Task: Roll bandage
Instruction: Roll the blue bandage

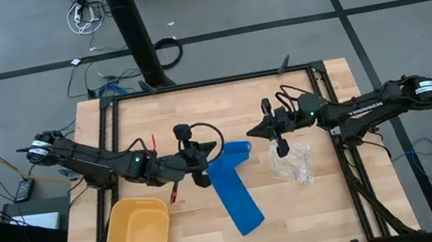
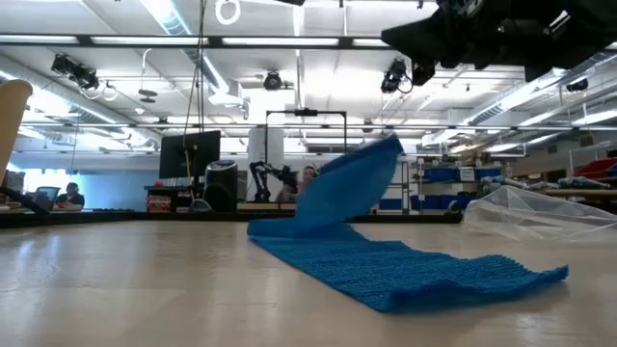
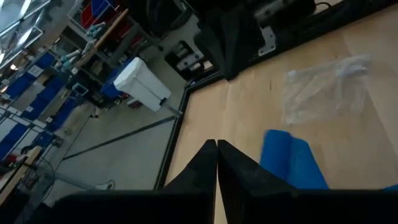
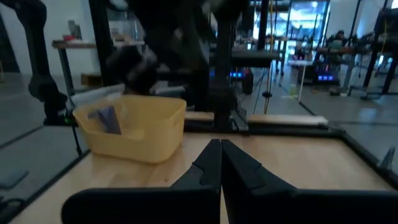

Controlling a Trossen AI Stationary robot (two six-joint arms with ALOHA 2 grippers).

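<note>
From above, the bandage (image 1: pixel 236 188) lies as a long flat strip in the middle of the table (image 1: pixel 315 209), its far end lifted beside the left gripper (image 1: pixel 199 165). The right gripper (image 1: pixel 282 147) hangs over the clear plastic bag (image 1: pixel 293 163), to the right of the strip. A yellow bin (image 1: pixel 136 237) sits at the near left corner. No turn of the strip is wound, so the rolling looks barely begun and nearly all of it is left to do.

The table-level view shows what the overhead one hides: the far end of the bandage (image 2: pixel 352 183) rises off the wood in a curved flap, while the rest lies flat and runs toward the near right.

The left wrist view shows its own fingers (image 3: pixel 239 168) pressed together, with blue cloth just beyond them. Whether they pinch the cloth I cannot tell.

The right wrist view shows its fingers (image 4: pixel 239 167) closed tip to tip on nothing, looking across at the bin (image 4: pixel 134 127), which holds something small and dark.
</note>
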